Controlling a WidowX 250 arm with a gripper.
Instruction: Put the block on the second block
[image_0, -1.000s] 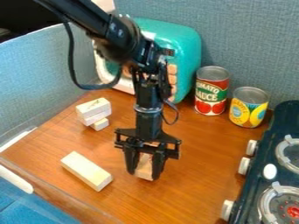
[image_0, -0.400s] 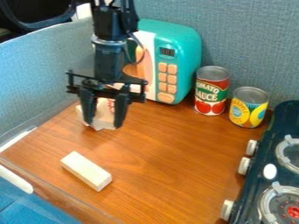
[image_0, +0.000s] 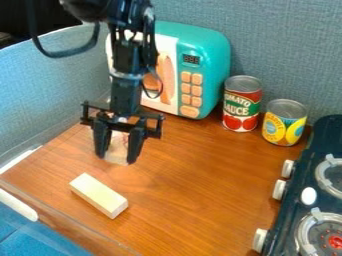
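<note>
Block (image_0: 117, 151), clasped between the gripper's (image_0: 118, 157) fingers, had been carried away from the stove (image_0: 327, 135) and now hung beyond the long block (image_0: 97, 194); stacking seemingly remained undone.

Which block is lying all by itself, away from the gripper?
The long pale block, lying flat on the wooden table with nothing touching it. The held block is different: it sits between the fingers of the gripper.
</note>
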